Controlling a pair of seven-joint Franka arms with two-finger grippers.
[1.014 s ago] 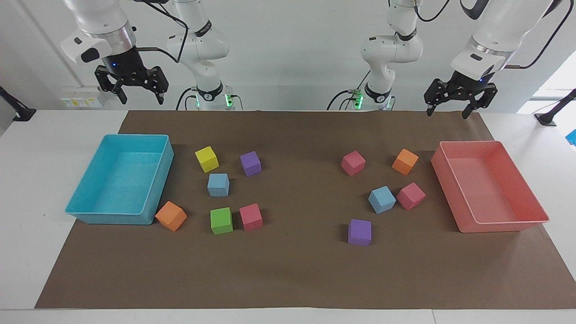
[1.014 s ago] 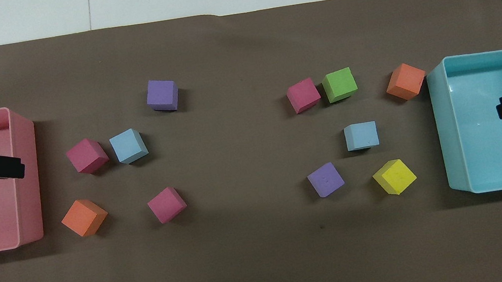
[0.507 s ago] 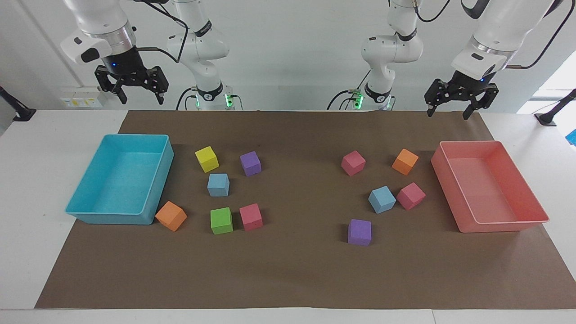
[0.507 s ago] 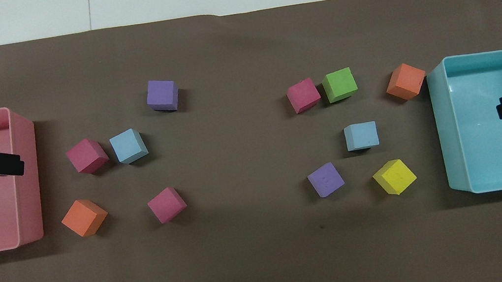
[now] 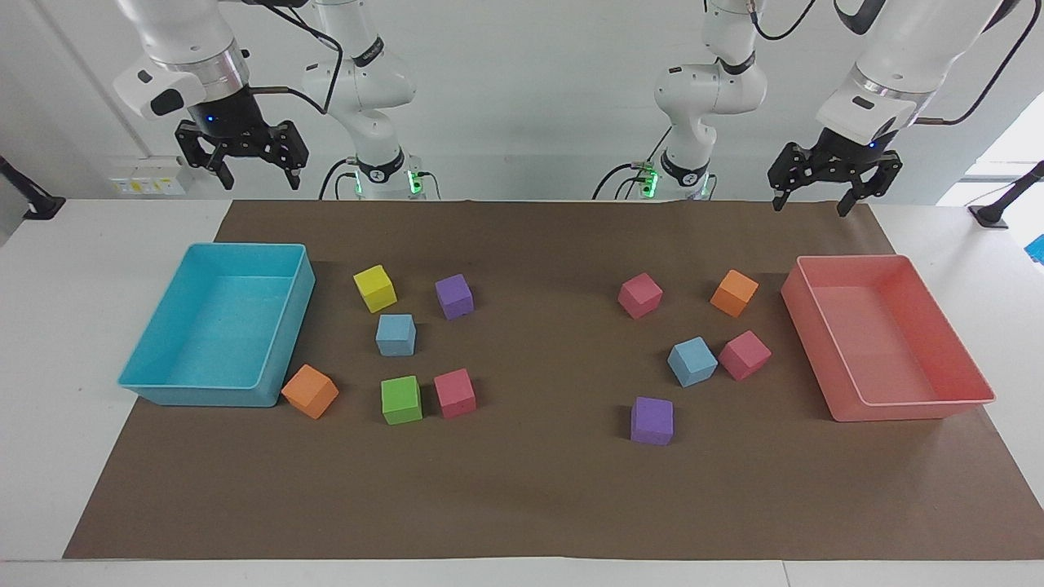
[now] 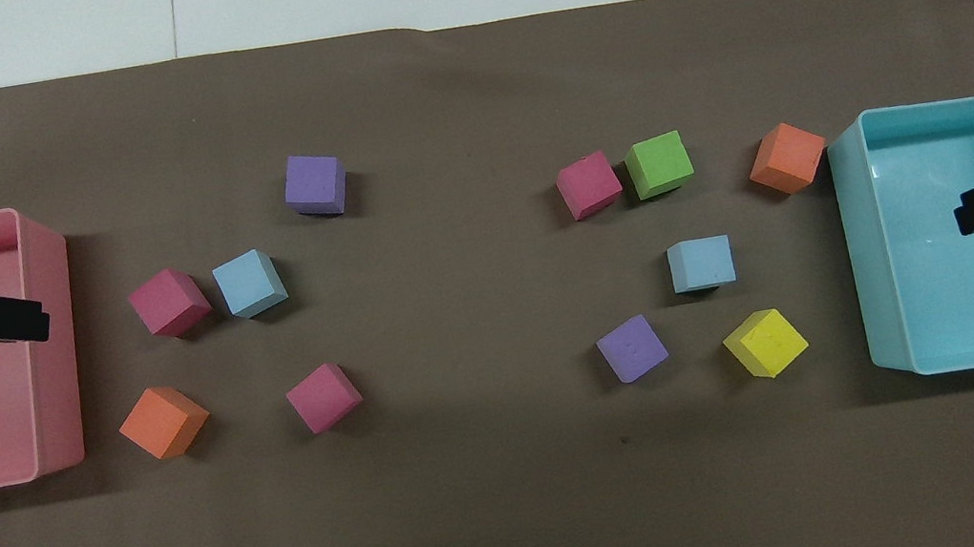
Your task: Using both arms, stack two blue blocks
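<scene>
One blue block point(image 5: 395, 334) lies on the brown mat toward the right arm's end, between a yellow cube point(image 5: 375, 288) and a green cube point(image 5: 401, 399); it also shows in the overhead view point(image 6: 701, 264). The other blue block point(image 5: 692, 361) lies toward the left arm's end, right beside a pink cube point(image 5: 745, 355); it also shows in the overhead view point(image 6: 250, 283). My right gripper point(image 5: 257, 174) is open and empty, raised over the turquoise tray point(image 5: 155, 383). My left gripper point(image 5: 813, 201) is open and empty, raised over the pink tray point(image 5: 975, 391).
Purple cubes point(image 5: 454, 296) point(image 5: 652, 421), orange cubes point(image 5: 310, 391) point(image 5: 734, 293) and pink cubes point(image 5: 455, 393) point(image 5: 639, 295) are scattered around the blue blocks. The turquoise tray point(image 6: 870, 255) and pink tray point(image 6: 63, 375) stand at the mat's two ends.
The right gripper has drifted slightly toward the middle of the table. The left gripper and all the cubes have stayed where they were.
</scene>
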